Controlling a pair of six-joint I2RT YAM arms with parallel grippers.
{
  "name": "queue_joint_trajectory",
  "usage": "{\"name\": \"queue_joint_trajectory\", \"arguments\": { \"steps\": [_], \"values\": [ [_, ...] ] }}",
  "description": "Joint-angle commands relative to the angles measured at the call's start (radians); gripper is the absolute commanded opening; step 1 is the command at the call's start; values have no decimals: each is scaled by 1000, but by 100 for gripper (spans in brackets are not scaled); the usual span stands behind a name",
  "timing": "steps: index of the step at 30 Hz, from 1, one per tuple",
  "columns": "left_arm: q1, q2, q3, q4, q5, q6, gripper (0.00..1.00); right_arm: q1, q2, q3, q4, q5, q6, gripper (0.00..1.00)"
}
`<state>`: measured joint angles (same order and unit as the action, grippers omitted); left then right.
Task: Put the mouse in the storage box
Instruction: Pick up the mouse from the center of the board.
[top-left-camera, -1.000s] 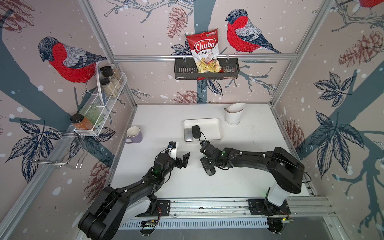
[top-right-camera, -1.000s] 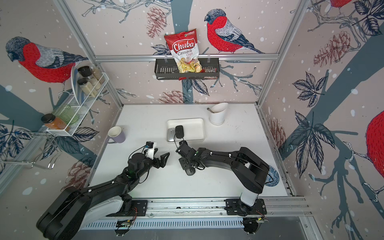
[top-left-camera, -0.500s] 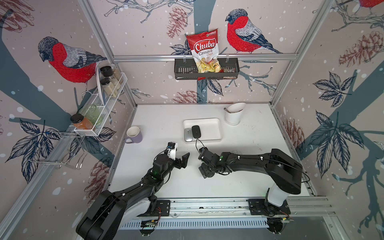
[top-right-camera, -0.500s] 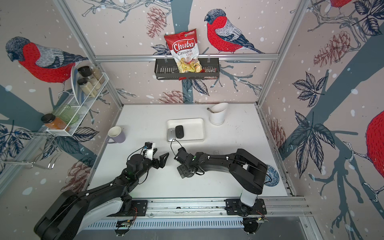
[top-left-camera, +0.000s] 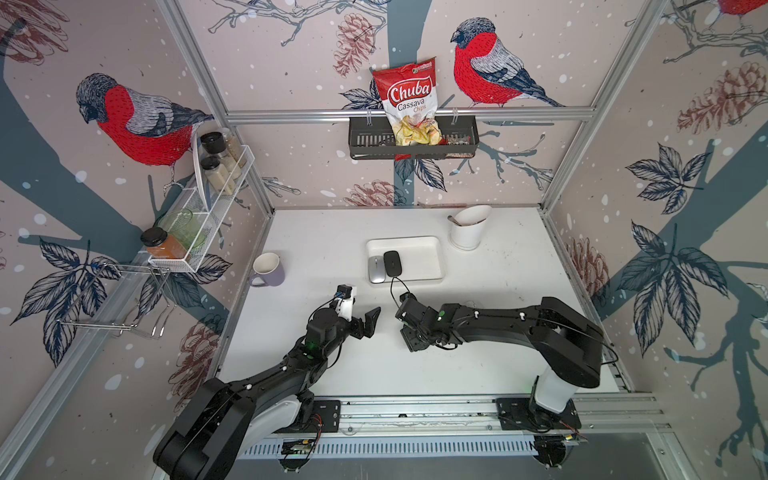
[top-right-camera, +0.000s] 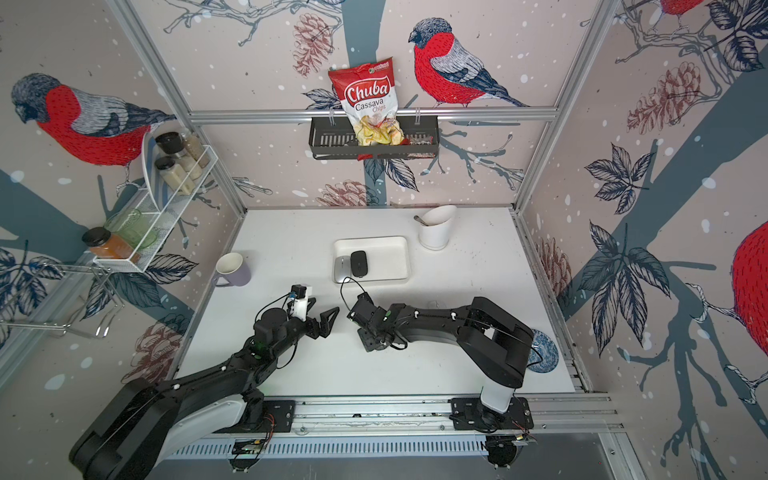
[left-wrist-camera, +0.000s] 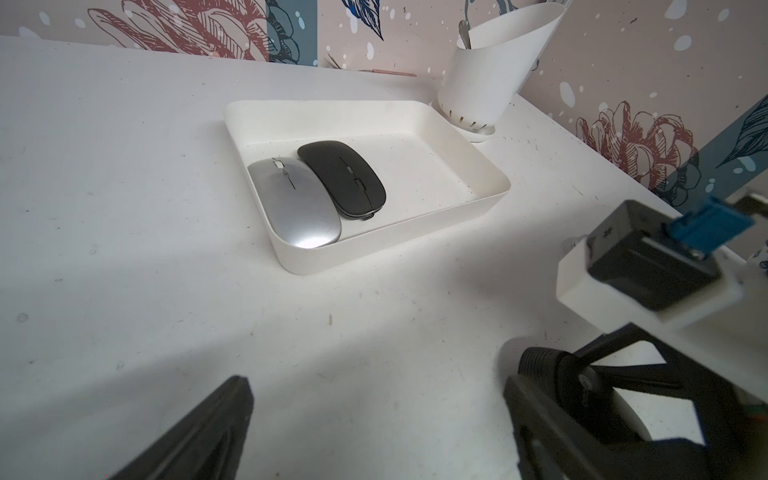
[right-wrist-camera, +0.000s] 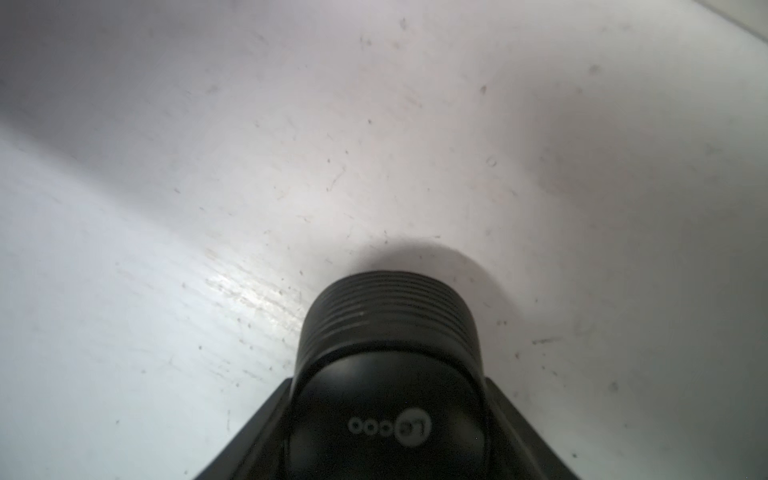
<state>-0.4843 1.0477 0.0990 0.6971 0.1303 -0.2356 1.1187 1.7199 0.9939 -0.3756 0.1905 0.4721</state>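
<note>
The white storage box (top-left-camera: 419, 243) (top-right-camera: 390, 242) (left-wrist-camera: 478, 166) lies at the middle back of the table. A silver mouse (top-left-camera: 376, 269) (left-wrist-camera: 295, 208) and a black mouse (top-left-camera: 393, 263) (left-wrist-camera: 343, 176) lie side by side inside it. My right gripper (top-left-camera: 411, 332) (right-wrist-camera: 388, 395) is low over the table in front of the box. It is closing on another black mouse (right-wrist-camera: 388, 324) (left-wrist-camera: 540, 365) with a ribbed end and a small logo. My left gripper (top-left-camera: 363, 318) (left-wrist-camera: 378, 386) stands open and holds nothing, just left of the right one.
A purple mug (top-left-camera: 267, 269) stands at the left. A tall white cup (top-left-camera: 469, 226) with a spoon is right of the box. A black wall basket (top-left-camera: 413, 139) holds a chips bag. On the left wall a wire shelf (top-left-camera: 199, 195) carries jars.
My right gripper has dropped slightly toward the near edge and its jaws are closing on the black mouse on the table. The left arm has barely moved.
</note>
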Motion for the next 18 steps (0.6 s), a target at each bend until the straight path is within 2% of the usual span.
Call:
{"name": "queue_joint_trajectory", "arguments": {
  "steps": [1, 4, 8, 12, 18],
  "values": [
    [3, -7, -3, 51, 14, -1, 97, -33, -48, 21, -7, 24, -26, 66],
    [3, -11, -13, 73, 40, 0, 98, -116, -118, 35, 31, -57, -68, 63],
    [1, -3, -15, 88, 69, 8, 98, -233, -159, 78, 111, -86, -99, 62],
    [0, 24, -9, 101, 107, 17, 98, -318, -55, 214, 94, -31, -138, 63],
    [-9, 35, -3, 97, 87, 16, 98, -369, 169, 483, 5, 70, -183, 63]
  ]
}}
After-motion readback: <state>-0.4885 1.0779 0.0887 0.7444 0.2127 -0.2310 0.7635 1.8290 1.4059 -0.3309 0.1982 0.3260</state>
